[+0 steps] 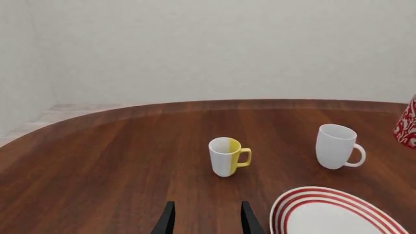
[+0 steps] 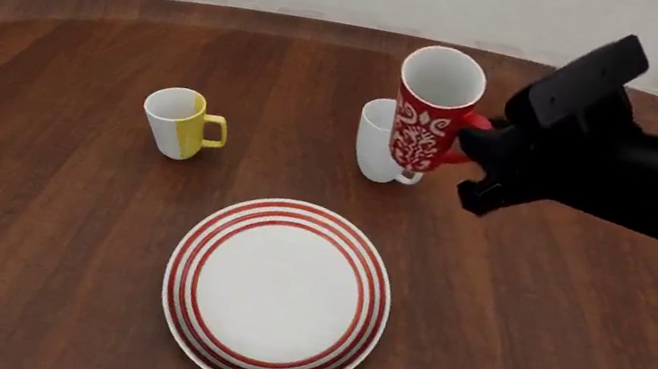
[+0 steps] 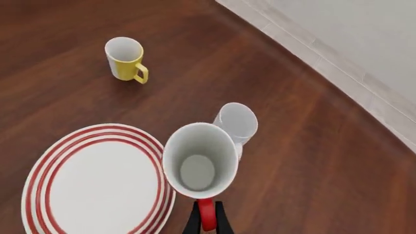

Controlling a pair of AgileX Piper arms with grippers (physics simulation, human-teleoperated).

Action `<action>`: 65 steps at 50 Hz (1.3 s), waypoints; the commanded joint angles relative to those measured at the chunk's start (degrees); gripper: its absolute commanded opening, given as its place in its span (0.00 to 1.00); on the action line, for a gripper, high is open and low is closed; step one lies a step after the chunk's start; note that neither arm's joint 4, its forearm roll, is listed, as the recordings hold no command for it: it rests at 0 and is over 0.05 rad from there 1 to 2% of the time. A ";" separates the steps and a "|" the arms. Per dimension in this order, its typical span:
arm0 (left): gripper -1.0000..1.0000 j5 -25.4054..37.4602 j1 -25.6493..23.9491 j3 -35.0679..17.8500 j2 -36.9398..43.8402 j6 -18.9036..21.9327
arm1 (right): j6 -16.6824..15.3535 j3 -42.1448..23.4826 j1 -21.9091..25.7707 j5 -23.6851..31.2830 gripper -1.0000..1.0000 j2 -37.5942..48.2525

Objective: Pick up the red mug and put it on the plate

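Note:
The red mug (image 2: 430, 111) with its white pattern hangs in the air above the table, lifted by its red handle (image 3: 205, 214). My right gripper (image 2: 481, 150) is shut on that handle, coming in from the right. The mug's white inside (image 3: 198, 163) faces the right wrist camera, and its edge (image 1: 407, 124) shows in the left wrist view. The plate (image 2: 277, 292) with red rings lies flat on the table, nearer and to the left of the lifted mug; it also shows as plate (image 3: 97, 180) and plate (image 1: 334, 214). My left gripper (image 1: 204, 222) rests low at the near left, open and holding nothing.
A plain white mug (image 2: 380, 143) stands on the table just behind and below the red mug. A yellow-and-white mug (image 2: 181, 123) stands to the left of it. The round brown table's (image 2: 83, 40) far edge curves along the back wall.

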 commanded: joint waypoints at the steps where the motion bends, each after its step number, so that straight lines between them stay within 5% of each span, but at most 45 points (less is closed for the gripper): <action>1: 1.00 -0.40 -0.22 0.37 -0.02 0.20 | 0.85 1.69 3.15 1.00 0.00 -2.89; 65: 1.00 -0.44 0.01 0.26 -0.02 -0.20 | 7.76 4.08 17.69 2.84 0.00 -4.72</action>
